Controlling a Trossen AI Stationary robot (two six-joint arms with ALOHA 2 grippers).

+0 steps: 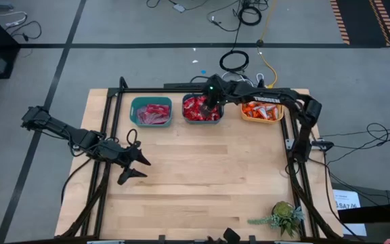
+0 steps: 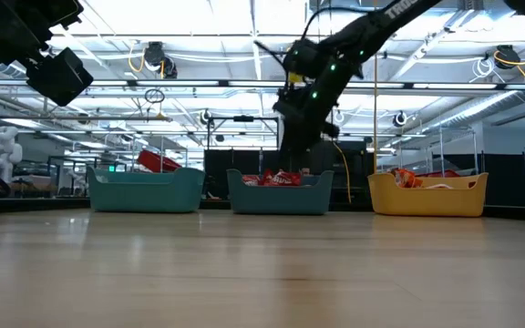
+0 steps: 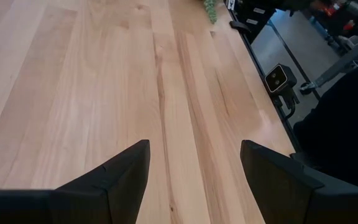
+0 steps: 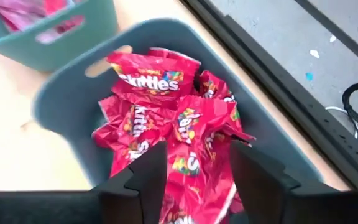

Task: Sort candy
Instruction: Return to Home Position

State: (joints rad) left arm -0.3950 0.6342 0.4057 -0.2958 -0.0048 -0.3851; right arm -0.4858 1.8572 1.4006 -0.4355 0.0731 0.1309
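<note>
Fingers (image 4: 148, 177) of the right gripper (image 4: 194, 155) stand well apart with nothing clamped between them — the claw hangs empty just above the heap of red candy (image 4: 166, 118) in the middle teal bin (image 4: 61, 106). From where I stand, the fingertips look close to the top packets; whether they touch, I cannot tell.

Hazard one: a withdrawal made sideways rather than upward could catch a loose wrapper and drag it over the rim onto the table (image 1: 215, 176).

Hazard two: the same arm runs above the yellow bin (image 1: 263, 120) holding the orange candy (image 1: 254, 108) — a low swing home could clip that bin's wall and shift or tip it.

Pinkish candy (image 1: 154, 112) lies in the other teal bin (image 1: 133, 112), beside the middle one. No loose sweet shows on the tabletop. Left gripper (image 1: 144, 168) waits near the table's left edge, fingers spread, holding nothing, well apart from all three bins.
</note>
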